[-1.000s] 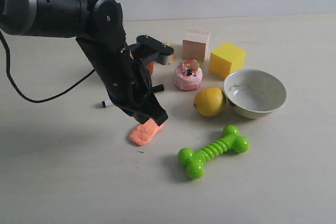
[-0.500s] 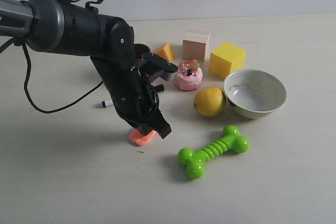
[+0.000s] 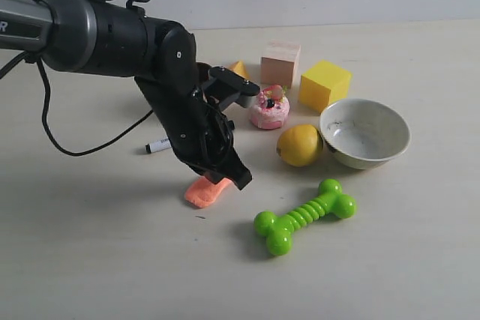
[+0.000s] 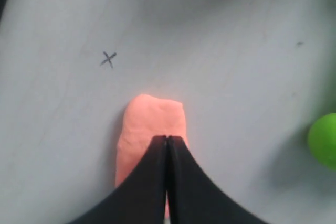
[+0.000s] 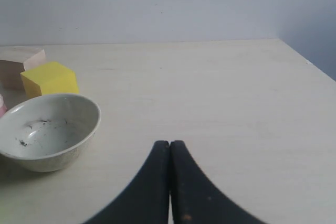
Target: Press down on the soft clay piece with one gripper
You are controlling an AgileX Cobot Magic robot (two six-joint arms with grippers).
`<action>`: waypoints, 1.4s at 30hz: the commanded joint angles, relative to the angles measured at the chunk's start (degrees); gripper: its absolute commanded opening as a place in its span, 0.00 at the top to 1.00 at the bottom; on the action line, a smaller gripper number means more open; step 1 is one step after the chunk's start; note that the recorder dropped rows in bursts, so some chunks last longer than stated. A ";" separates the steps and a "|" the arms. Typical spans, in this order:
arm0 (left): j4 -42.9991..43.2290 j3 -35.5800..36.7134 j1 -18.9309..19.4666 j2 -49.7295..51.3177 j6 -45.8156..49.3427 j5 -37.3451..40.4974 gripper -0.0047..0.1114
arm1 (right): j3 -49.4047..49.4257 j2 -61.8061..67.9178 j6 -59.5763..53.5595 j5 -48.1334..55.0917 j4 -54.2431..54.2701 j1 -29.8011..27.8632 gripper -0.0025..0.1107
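Note:
The soft clay piece (image 3: 203, 192) is a flat salmon-orange blob lying on the pale table, left of the green toy bone. My left gripper (image 3: 234, 179) is shut, and its black tips sit over the clay's far right end; whether they touch it I cannot tell. In the left wrist view the closed fingertips (image 4: 167, 141) cover the near half of the clay (image 4: 149, 124). My right gripper (image 5: 169, 144) is shut with nothing in it, well above bare table beside the bowl; the exterior view does not show it.
A green toy bone (image 3: 303, 216) lies right of the clay. Behind it are a lemon (image 3: 299, 145), a white bowl (image 3: 365, 133), a pink toy cake (image 3: 269, 108), a yellow cube (image 3: 325, 85), a wooden block (image 3: 280, 63), an orange wedge (image 3: 238, 70) and a marker pen (image 3: 157, 145).
The left arm has swung right and leaned lower over the clay. Its shut tips have moved only a little and are still over the clay's right end. The clay has stayed in place.

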 commanded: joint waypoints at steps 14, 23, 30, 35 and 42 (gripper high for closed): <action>4.66 -0.36 -0.27 5.36 -3.75 2.85 0.96 | 0.26 -0.39 -0.16 -0.36 -0.11 -0.23 0.98; 3.80 -1.24 -0.27 10.68 -5.01 9.76 0.96 | 0.26 -0.39 -0.16 -0.25 -0.11 -0.23 0.98; 3.80 -3.16 -0.27 10.57 -6.22 10.00 0.96 | 0.26 -0.39 -0.16 -0.25 -0.11 -0.23 0.98; 3.80 -3.17 -0.27 10.57 -6.22 10.42 0.96 | 0.26 -0.39 -0.16 -0.25 -0.11 -0.23 0.98; 3.54 -3.17 -0.27 10.57 -6.22 10.91 0.96 | 0.26 -0.39 -0.16 -0.25 -0.11 -0.23 0.98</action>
